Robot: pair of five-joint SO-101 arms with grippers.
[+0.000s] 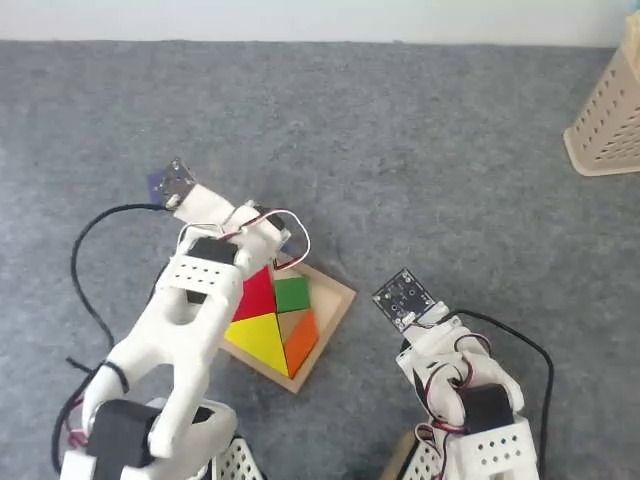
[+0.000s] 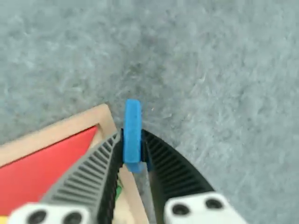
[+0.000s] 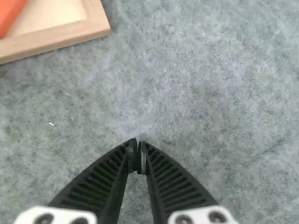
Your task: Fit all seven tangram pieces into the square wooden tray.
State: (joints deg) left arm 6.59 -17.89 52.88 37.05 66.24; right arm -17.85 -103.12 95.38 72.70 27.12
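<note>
- A beige perforated plastic basket stood at 2 o'clock from the square wooden tray, well apart from it, on the grey carpeted table top.
- The tray sat turned like a diamond. In it lay a red triangular piece, a green square piece, a yellow triangular piece and an orange piece. Bare wooden floor showed toward its 3 o'clock corner.
- The white left arm stretched from 7 o'clock across the tray's 9-to-12 o'clock side and hid that part of the tray from above.
- The left gripper was at the tray's 12 o'clock corner, above the rim, with its ribbed black pads clamped on a blue flat piece.
- The blue flat piece stood upright on its thin edge. Its long axis pointed straight out from the jaws, past the rim and over the carpet. Seen edge-on, its outline could not be told.
- The white right arm sat at 4 o'clock from the tray, apart from it.
- The right gripper was over bare carpet near a tray corner, its jaws pressed together with nothing between them.
</note>
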